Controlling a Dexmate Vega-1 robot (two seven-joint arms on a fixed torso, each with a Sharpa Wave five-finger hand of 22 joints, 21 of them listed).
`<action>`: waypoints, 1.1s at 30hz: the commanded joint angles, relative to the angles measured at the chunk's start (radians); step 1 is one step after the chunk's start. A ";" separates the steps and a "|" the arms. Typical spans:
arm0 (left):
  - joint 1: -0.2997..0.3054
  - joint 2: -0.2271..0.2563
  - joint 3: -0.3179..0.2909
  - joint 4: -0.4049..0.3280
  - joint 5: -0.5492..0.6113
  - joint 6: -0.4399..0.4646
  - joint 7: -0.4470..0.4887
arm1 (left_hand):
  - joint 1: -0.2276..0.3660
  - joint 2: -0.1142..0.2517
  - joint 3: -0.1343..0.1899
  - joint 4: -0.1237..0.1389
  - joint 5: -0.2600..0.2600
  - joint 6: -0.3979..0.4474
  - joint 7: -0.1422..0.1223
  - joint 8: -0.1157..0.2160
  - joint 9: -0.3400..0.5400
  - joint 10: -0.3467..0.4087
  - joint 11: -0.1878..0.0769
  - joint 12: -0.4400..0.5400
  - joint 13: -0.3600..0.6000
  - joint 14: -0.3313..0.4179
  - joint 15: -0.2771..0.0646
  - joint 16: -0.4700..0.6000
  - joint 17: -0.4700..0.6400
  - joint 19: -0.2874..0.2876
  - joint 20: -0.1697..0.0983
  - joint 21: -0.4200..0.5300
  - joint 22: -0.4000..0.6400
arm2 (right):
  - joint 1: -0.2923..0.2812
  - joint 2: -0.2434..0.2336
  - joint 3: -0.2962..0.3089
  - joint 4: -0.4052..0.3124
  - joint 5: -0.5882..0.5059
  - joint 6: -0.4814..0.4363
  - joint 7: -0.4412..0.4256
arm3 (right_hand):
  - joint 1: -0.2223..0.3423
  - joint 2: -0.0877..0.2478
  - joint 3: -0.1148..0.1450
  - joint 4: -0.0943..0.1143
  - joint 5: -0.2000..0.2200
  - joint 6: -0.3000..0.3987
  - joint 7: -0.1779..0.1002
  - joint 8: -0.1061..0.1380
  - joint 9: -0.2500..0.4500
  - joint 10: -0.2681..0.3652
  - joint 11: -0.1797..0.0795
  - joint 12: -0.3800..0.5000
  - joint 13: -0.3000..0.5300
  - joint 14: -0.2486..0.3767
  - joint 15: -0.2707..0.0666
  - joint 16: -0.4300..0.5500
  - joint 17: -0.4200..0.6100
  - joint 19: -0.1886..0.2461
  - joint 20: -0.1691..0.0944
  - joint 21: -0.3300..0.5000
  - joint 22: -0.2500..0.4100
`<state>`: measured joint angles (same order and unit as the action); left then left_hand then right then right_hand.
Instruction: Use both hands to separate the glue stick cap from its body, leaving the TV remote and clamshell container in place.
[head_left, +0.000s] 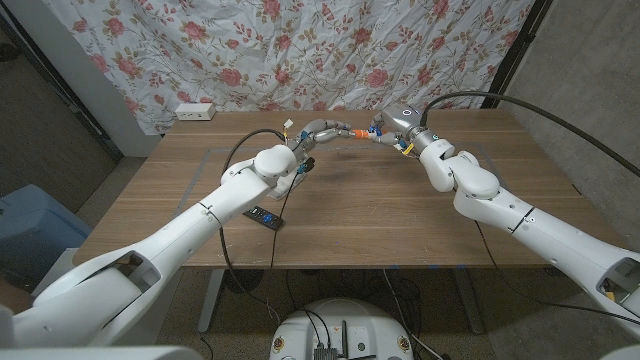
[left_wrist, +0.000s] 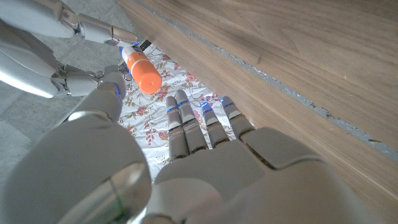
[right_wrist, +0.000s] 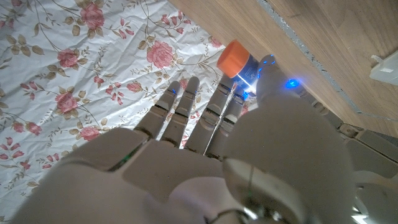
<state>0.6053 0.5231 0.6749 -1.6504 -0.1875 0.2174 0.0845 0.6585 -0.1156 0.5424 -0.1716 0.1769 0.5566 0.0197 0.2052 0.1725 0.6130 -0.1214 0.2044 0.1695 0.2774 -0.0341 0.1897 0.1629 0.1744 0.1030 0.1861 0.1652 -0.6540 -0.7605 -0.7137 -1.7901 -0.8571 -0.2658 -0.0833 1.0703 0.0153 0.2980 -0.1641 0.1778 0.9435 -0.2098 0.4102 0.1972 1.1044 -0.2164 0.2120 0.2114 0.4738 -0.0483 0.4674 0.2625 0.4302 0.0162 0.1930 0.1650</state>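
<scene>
Glue stick (head_left: 358, 133) is hanging above the surface (head_left: 380, 200) at its far middle, long axis running hand to hand: right robot hand (head_left: 392, 128) is pinching the body, orange cap pointing toward the empty, spread-fingered left robot hand (head_left: 318, 131) just beside it

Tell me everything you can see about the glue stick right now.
The glue stick is a small cylinder with a rounded orange end and a white body bearing blue markings; it looks like plastic. It is held up above the wooden table, lying roughly level between the two hands at the table's far middle. The right hand grips it with fingertips, and the left hand reaches toward its orange end. Whether the cap has come off cannot be told.
</scene>
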 joint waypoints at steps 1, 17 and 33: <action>-0.013 -0.028 0.004 0.035 0.009 -0.012 0.021 | 0.019 0.004 -0.006 -0.001 0.006 0.027 -0.008 0.006 0.001 0.026 -0.006 0.009 0.001 0.018 -0.006 0.007 0.003 0.019 -0.003 0.007 0.001 | 0.017 0.008 -0.009 0.020 0.004 0.014 -0.007 | 0.013 0.016 0.001 0.006 0.006 0.031 -0.016 0.005 0.004 0.010 -0.005 0.002 0.004 0.005 -0.130 0.000 0.002 0.002 -0.005 -0.004 0.003; -0.013 -0.047 0.011 0.045 0.028 -0.022 0.048 | 0.067 0.020 -0.013 -0.004 0.006 0.150 -0.050 0.009 0.001 0.134 -0.041 0.007 0.001 0.072 -0.033 0.005 0.002 0.056 -0.017 0.007 0.002 | 0.012 0.008 -0.010 0.012 0.002 0.004 -0.015 | 0.012 0.017 0.004 0.007 0.007 0.034 -0.016 0.004 0.004 0.010 -0.004 0.001 0.004 0.007 -0.129 -0.006 -0.001 0.002 -0.005 -0.004 0.003; 0.006 -0.051 0.007 0.010 0.039 0.012 0.090 | 0.101 0.015 -0.026 -0.005 0.006 0.248 -0.058 0.012 0.002 0.230 -0.058 0.007 0.002 0.122 -0.045 0.005 0.001 0.080 -0.047 0.005 0.002 | 0.007 0.007 -0.008 0.004 -0.003 -0.003 -0.023 | 0.009 0.016 0.005 0.007 0.008 0.034 -0.016 0.000 0.004 0.009 -0.004 -0.001 0.004 0.010 -0.129 -0.010 -0.002 0.002 -0.005 -0.004 0.003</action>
<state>0.6004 0.4790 0.6842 -1.6246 -0.1579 0.2126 0.1470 0.7424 -0.0967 0.5227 -0.1772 0.1769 0.7698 -0.0365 0.2059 0.1726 0.8187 -0.1753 0.2043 0.1676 0.3830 -0.0432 0.1897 0.1632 0.2446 0.0687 0.1860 0.1651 -0.6435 -0.7534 -0.7226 -1.7799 -0.8542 -0.2614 -0.1028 1.0705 0.0151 0.2984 -0.1637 0.1815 0.9471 -0.2061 0.4072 0.1979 1.1043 -0.2166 0.2076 0.2110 0.4737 -0.0482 0.4605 0.2601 0.4302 0.0162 0.1930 0.1650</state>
